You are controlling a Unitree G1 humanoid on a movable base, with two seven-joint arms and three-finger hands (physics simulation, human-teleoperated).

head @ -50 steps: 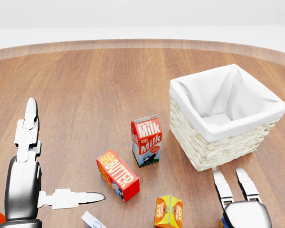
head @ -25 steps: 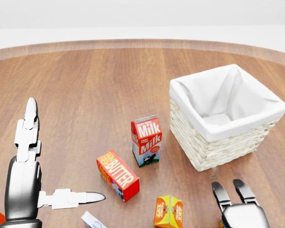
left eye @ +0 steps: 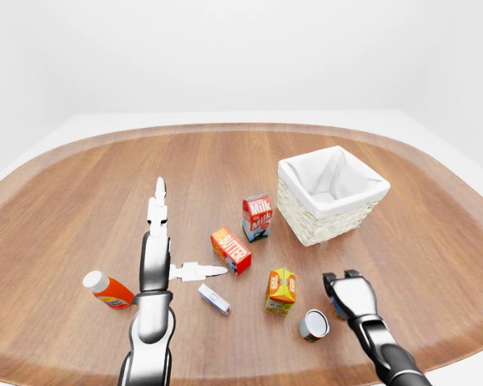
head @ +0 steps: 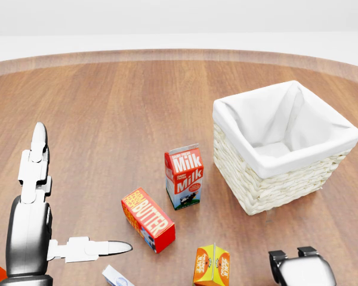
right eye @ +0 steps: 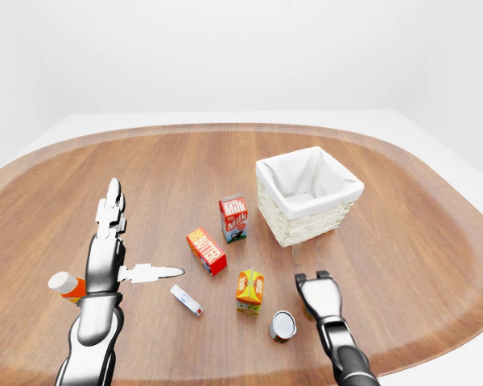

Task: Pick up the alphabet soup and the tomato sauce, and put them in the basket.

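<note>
A can point(left eye: 314, 325) with a grey lid stands upright on the wooden table point(left eye: 225, 169), low in the left-eye view. My right hand point(left eye: 344, 280) is just right of it, with its fingers curled down over a second can point(left eye: 336, 310), of which only a small orange and blue patch shows. The white-lined wicker basket point(left eye: 332, 193) stands empty, up and slightly left of that hand. My left hand point(left eye: 185, 233) is open and empty at the left, fingers pointing up the view and thumb out to the right.
A milk carton point(left eye: 257, 217), a butter box point(left eye: 231, 250) and an orange juice carton point(left eye: 281, 290) stand between the hands and the basket. A small white box point(left eye: 214, 299) lies by my left thumb. An orange bottle point(left eye: 109, 290) lies left of my left arm.
My right hand's fingers, stretched out one second ago, have curled down and the hand has sunk lower in the head view. The left hand and the objects have not moved.
</note>
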